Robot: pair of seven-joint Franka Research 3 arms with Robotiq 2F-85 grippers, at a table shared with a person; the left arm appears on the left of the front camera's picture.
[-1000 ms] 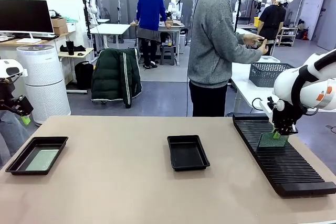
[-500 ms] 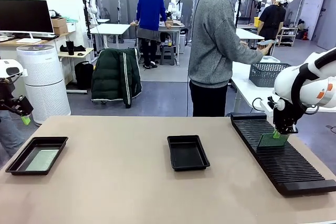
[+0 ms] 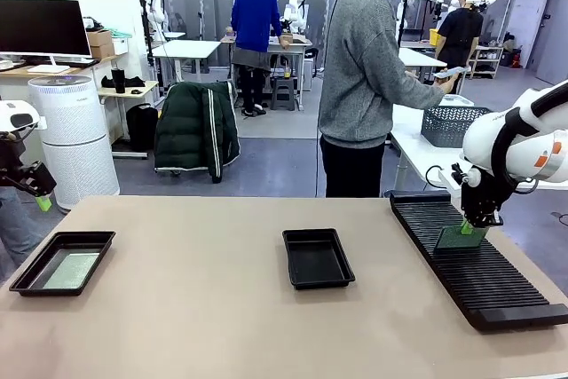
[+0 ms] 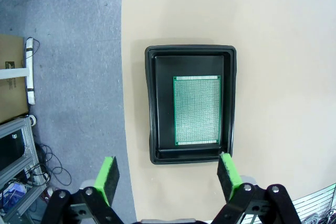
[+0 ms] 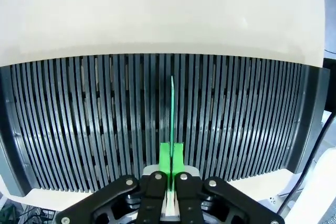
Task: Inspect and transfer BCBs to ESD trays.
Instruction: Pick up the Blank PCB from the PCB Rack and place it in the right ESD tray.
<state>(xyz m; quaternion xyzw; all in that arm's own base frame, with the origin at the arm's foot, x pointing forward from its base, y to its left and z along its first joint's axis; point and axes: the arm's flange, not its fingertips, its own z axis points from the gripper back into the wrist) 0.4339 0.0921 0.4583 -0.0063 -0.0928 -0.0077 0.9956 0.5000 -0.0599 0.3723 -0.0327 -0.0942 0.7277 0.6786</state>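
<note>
Right claw (image 5: pixel 171 153) pinches the BCB (image 5: pixel 172 103) edge-on between its pads, over the rack (image 5: pixel 79 124).

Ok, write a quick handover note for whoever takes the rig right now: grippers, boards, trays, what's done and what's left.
Left gripper: open, holding nothing, hovering high near the left tray.
Right gripper: shut on the top edge of the upright BCB, which stands on edge in the black rack.
Done: one flat BCB lies in the left tray.
Left: lift the upright BCB out, inspect it, and probably set it in the centre tray, which holds no board.
</note>
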